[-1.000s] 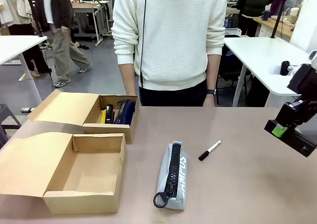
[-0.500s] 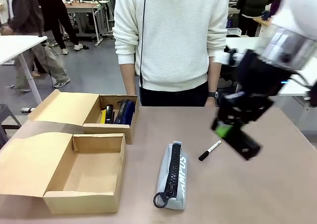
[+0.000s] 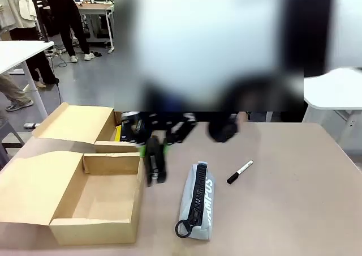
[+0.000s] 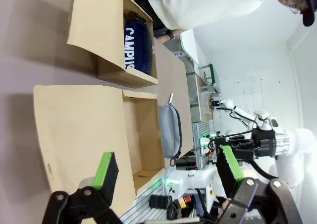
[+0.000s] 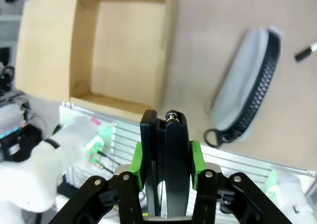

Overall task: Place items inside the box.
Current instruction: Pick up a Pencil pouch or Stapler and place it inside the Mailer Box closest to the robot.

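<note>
My right gripper (image 3: 154, 156) is shut on a black stapler (image 3: 154, 169), motion-blurred, well above the table at the open cardboard box's (image 3: 93, 231) right edge. In the right wrist view the stapler (image 5: 166, 149) stands clamped between the green pads, with the empty box (image 5: 124, 50) beyond it. The grey "CAMPUS" pouch (image 3: 198, 199) and the black-and-white marker (image 3: 240, 171) lie on the table to the right. A navy pouch (image 4: 136, 45) sits in a second box behind the empty one. My left gripper (image 4: 167, 164) is open and empty beside the box.
A person stands at the far edge of the table, mostly hidden behind my blurred right arm. The boxes' flaps (image 3: 34, 176) spread over the table's left side. White tables and other people stand farther off.
My right arm has swung from the table's far right across to the left, carrying the stapler to the box. Pouch and marker have not moved.
</note>
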You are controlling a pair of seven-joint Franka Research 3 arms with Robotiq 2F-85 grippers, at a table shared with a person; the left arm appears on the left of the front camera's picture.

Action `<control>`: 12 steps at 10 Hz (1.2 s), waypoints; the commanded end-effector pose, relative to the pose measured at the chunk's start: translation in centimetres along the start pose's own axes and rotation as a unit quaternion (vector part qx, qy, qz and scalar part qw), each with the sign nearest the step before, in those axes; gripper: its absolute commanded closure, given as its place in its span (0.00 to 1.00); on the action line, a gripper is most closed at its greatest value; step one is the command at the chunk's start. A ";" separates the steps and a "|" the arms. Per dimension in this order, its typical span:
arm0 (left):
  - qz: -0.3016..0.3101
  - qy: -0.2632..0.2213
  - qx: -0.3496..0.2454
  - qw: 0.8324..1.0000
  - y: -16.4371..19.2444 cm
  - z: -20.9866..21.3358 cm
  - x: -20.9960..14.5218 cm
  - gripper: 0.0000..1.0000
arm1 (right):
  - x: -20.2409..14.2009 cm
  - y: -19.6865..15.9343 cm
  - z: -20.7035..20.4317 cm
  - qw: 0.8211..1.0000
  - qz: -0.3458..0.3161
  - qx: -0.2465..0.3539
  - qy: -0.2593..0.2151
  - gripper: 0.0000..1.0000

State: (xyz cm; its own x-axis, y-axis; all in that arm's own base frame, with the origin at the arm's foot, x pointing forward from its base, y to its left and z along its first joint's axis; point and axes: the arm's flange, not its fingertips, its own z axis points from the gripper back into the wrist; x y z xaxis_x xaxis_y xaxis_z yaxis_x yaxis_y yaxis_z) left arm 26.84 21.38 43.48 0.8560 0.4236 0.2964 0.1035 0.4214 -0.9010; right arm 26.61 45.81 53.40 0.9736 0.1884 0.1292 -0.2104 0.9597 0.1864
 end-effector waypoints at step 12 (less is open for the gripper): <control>-0.008 -0.005 -0.010 1.000 -0.1 0.0 -0.1 0.00 | 7.8 11.4 -17.7 0.995 0.068 -0.031 0.071 0.58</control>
State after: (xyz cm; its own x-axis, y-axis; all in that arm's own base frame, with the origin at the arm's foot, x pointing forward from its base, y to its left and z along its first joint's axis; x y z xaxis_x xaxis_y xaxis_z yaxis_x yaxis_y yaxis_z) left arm 26.83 21.39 43.50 0.8557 0.4237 0.2970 0.1039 0.4217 -0.9008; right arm 33.43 62.31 38.91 0.9379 0.3460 -0.0243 -0.3440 0.9369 0.0621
